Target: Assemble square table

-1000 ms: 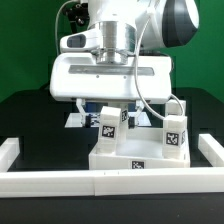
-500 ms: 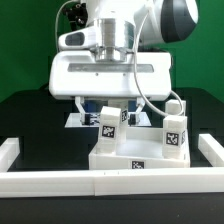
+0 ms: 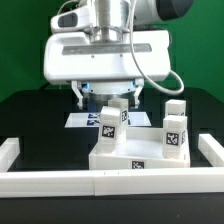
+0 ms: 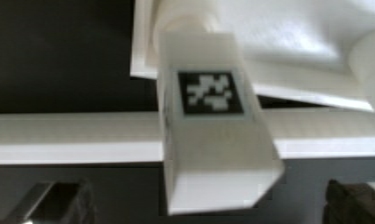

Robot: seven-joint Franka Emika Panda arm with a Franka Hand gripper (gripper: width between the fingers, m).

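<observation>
The white square tabletop slab (image 3: 128, 157) lies against the front rail. A white tagged leg (image 3: 110, 120) stands upright on its left part, and a second leg (image 3: 175, 137) stands on its right part. A third leg (image 3: 178, 108) shows behind the second. My gripper (image 3: 109, 97) is open and empty, just above the left leg, with its fingers apart on either side of the leg's top. In the wrist view the leg (image 4: 210, 110) stands between the dark fingers (image 4: 51, 202) of the gripper (image 4: 202, 205), with the slab (image 4: 299, 45) beyond.
White border rails run along the front (image 3: 60, 181), the exterior view's left (image 3: 8, 150) and right (image 3: 212, 150). The marker board (image 3: 78, 119) lies on the black table behind the slab. A cable hangs from the gripper near the right legs.
My gripper has risen almost straight up, above the left leg. The leg stays standing on the slab. The other legs have not moved.
</observation>
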